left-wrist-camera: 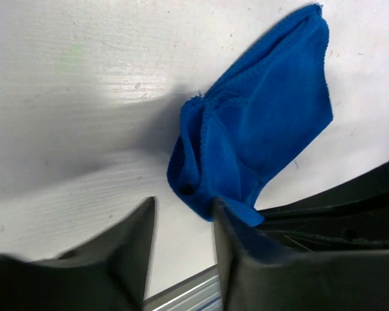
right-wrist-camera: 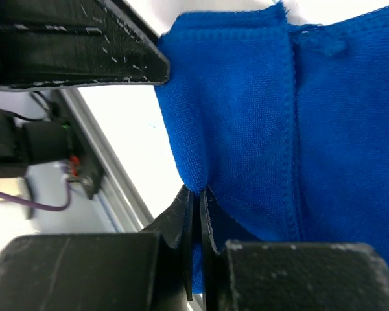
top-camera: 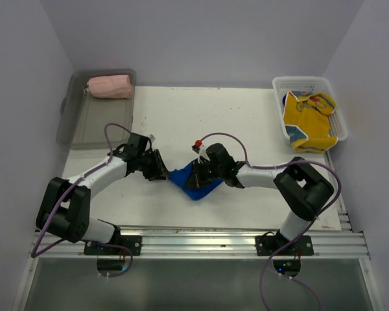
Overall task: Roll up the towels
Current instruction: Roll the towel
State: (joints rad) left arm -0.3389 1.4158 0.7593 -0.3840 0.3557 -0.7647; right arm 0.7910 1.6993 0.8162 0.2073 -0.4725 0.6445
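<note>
- The biggest thing we've got is the white table (top-camera: pixel 181 116); everything else sits on it or just off its edges.
- The grey translucent plastic tray (top-camera: pixel 84 126) sits at the table's far left corner, hanging partly past the edge.
- The white plastic mesh basket (top-camera: pixel 280 107) is at the table's far right corner.
- The yellow terry towel with red marks (top-camera: pixel 308 120) lies crumpled inside that basket and isn't rolled at all.
- The royal blue terry towel (top-camera: pixel 189 184) is near the table's middle, a bit toward the near edge. It's a loosely folded, bunched triangle between the two grippers, with a hemmed corner sticking out.
- The salmon pink terry towel (top-camera: pixel 110 86) is rolled into a neat log at the far end of the tray, so up by the table's far left corner.
- The right gripper (right-wrist-camera: pixel 198 194) is clamped tight on a fold of the blue towel, with the cloth pinched right between the tips.
- The left gripper (left-wrist-camera: pixel 183 206) has its jaws apart with bare table showing in the gap, so it's gripping nothing. The blue towel's corner just drapes onto one fingertip (left-wrist-camera: pixel 236 220).
</note>
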